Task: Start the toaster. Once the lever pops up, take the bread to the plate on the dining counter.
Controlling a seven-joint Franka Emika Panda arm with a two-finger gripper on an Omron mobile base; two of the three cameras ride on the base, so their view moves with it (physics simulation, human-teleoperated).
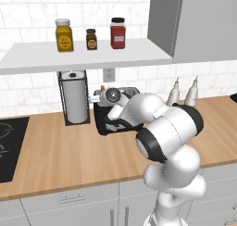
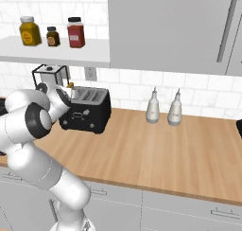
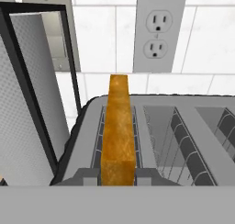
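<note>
The black toaster (image 1: 116,126) (image 2: 87,114) (image 3: 183,140) stands on the wood wall counter, against the tiled wall. The bread (image 3: 118,126), a golden-brown slice, stands on edge in the leftmost slot and pokes out above the top (image 1: 102,87) (image 2: 71,85). My gripper (image 3: 118,175) (image 1: 100,97) (image 2: 69,91) hangs over the toaster's left end, shut on the near edge of the bread with one finger on each face. The plate and the dining counter are out of view.
A paper-towel holder (image 1: 74,97) (image 2: 47,74) (image 3: 27,103) stands close to the left of the toaster. Two white bottles (image 1: 184,94) (image 2: 163,107) stand to its right. A shelf with jars (image 1: 90,37) and a cabinet hang overhead. A black hob (image 1: 9,146) lies far left.
</note>
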